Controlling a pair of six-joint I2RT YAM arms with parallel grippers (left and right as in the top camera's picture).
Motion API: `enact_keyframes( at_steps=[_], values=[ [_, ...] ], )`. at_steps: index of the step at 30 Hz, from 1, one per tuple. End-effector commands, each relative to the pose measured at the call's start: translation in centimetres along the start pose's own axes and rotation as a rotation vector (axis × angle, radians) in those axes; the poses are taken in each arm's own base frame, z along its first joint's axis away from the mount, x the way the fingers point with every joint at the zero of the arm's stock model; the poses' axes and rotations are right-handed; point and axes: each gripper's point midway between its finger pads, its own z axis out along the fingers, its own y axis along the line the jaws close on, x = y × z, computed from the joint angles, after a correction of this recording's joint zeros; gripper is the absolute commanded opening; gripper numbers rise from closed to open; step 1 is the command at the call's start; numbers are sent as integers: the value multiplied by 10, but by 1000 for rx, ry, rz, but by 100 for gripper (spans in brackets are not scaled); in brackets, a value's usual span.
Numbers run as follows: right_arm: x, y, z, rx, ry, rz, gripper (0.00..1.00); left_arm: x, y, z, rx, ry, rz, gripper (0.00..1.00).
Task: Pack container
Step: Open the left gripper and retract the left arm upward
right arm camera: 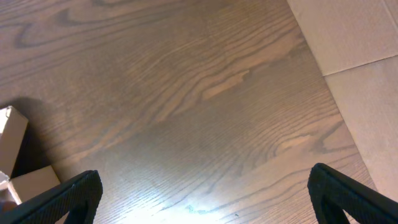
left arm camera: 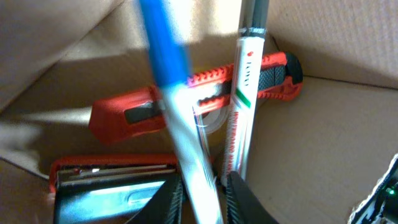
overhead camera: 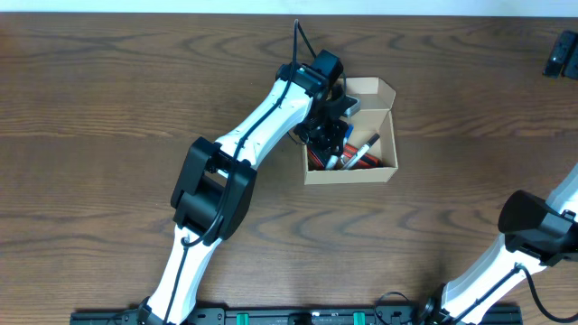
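Tan cardboard is being seen just right of the table's centre: the small rectangular tan cardboard box [overhead camera: 350, 174] is resting on the dark brown wooden table [overhead camera: 108, 108], with its hinged flap lid [overhead camera: 372, 90] standing open on the far side. The left gripper [overhead camera: 327, 135] is being hung inside the box at its left end, on a white-and-black arm [overhead camera: 262, 117] that is slanting in from the near left.

In the left wrist view, a white marker with a blue cap [left arm camera: 163, 68] is being flanked closely by the two black fingers [left arm camera: 171, 202] (the marker is blurred there, so whether it is being clamped or merely bracketed cannot be told). Beyond it, on the box floor, a red utility knife with a black grip [left arm camera: 124, 115] is lying crosswise, and a second white marker with green and red print [left arm camera: 244, 93] is lying over it. A red-framed object with a shiny dark face [left arm camera: 106, 186] is being shown at the near left of that view; what it is cannot be told.

The right gripper [right arm camera: 204, 186] is being held well apart from the box, over the wood, with its black fingertips [right arm camera: 62, 202] being spread wide and gripping nothing. A flat sheet of pale cardboard [right arm camera: 354, 43] is being seen at the far right of that view.
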Motion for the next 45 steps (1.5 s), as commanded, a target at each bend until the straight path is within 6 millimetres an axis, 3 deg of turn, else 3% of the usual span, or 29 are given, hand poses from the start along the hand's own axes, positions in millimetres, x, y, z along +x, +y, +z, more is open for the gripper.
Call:
enact_keyframes(
  at_steps=[1, 8, 12, 19, 24, 30, 35, 41, 45],
  values=[
    [-2, -2, -10, -2, -27, 20, 99, -3, 3, -2, -7, -6, 16, 29],
    [-2, -2, -10, -2, -27, 20, 99, -3, 2, -2, -7, -8, 17, 29],
    [-2, -2, -10, -2, -27, 20, 99, -11, -4, -13, -5, -29, 28, 29],
    [-2, -2, -10, -2, -27, 20, 99, -39, -29, -68, -29, -126, 85, 26],
    [-2, -2, -10, -2, -27, 20, 99, -58, -40, -132, -99, -249, 94, 29],
    [-2, -2, -10, -2, -27, 20, 99, -56, -7, -226, -264, -416, 5, 42],
    [-2, -2, -10, -2, -27, 20, 99, -21, 49, -286, -428, -457, -166, 43],
    [-4, -1, -10, -10, -36, 25, 99, 16, 99, -334, -499, -510, -350, 44],
    [-27, 27, -15, -173, -122, 98, 99, 30, 123, -349, -501, -532, -439, 45]
  ],
)
